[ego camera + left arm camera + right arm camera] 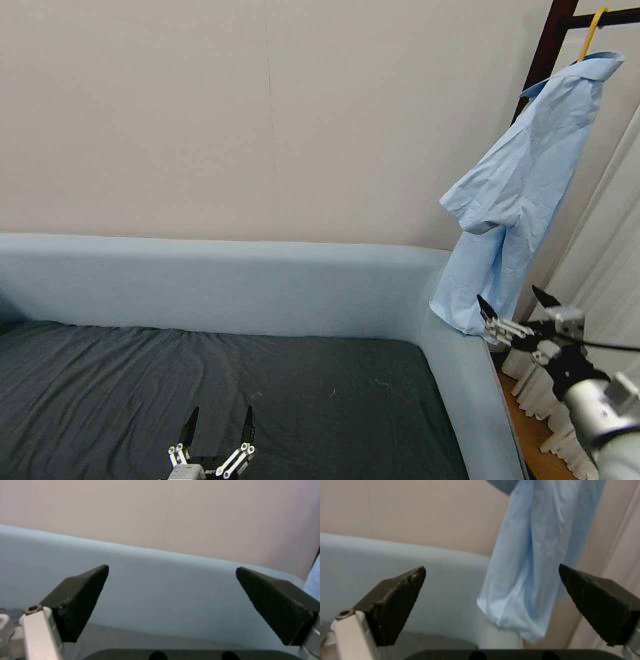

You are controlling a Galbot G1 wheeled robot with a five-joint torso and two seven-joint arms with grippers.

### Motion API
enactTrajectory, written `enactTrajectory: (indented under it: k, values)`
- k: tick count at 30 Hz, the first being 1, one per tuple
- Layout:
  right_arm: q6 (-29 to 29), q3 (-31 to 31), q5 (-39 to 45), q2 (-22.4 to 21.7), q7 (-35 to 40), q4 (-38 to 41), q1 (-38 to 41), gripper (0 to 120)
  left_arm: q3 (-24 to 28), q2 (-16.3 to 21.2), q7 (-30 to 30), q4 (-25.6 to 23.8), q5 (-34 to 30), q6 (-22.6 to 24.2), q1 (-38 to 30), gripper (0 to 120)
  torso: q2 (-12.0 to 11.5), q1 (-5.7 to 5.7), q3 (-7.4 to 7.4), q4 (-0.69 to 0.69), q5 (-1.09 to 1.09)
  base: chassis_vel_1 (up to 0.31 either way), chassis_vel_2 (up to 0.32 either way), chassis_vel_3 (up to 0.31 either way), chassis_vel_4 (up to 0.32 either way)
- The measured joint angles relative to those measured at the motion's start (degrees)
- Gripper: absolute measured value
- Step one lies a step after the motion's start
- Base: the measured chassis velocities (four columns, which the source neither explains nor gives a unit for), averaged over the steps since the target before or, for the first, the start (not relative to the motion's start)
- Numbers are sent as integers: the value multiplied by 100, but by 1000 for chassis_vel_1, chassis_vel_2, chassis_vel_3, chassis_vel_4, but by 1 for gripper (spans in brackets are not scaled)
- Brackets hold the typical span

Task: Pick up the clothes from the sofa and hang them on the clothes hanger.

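Low at the near edge of the head view, the left gripper [221, 415] hovers over the dark grey seat cover [150, 380] of the pale blue sofa [220, 285]. Its jaws are spread wide and hold nothing.

The right gripper [510, 300] is off past the sofa's right end, level with the hem of the light blue short-sleeved shirt [520, 190]. Its jaws are also wide apart and empty, with no cloth between them.

The shirt hangs by its collar from a yellow hanger hook [596, 22] on a dark wooden stand [548, 40], beside a white curtain [610, 250]. No other garment lies on the part of the seat I can see. To my eye the hanging is done, and little remains beyond drawing the arms clear.

The head view alone takes in the hook, collar and stand, so only there can the hang be checked. The right wrist view brings the shirt's lower folds close, dangling beside the sofa's end; whether the hem touches the arm I cannot tell. The left wrist view faces the sofa's back and the plain wall, and confirms the empty gap between the left jaws.
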Motion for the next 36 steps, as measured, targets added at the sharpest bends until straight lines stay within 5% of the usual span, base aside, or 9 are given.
enactTrajectory:
  k: [4,11,20,36]
  values:
    - [751,-160,-970,872,-295,-113,-658,100,-122,28,5,8,-121,0,69,100,0,-1,0,1,-2,0,0,0,0]
    - [1613,-391,-1576,1662,-400,-307,-1126,100,-177,37,-2,91,-111,-28,144,100,0,-1,0,2,-2,0,0,0,0]
    - [2088,-429,-1899,1881,-471,-265,-1364,100,-272,69,-25,151,-76,-132,194,100,0,0,1,3,-1,0,0,0,0]
    - [2017,-699,-2134,1961,-441,-162,-1441,100,-261,72,-24,156,-68,-132,184,100,0,0,1,2,0,0,0,0,0]
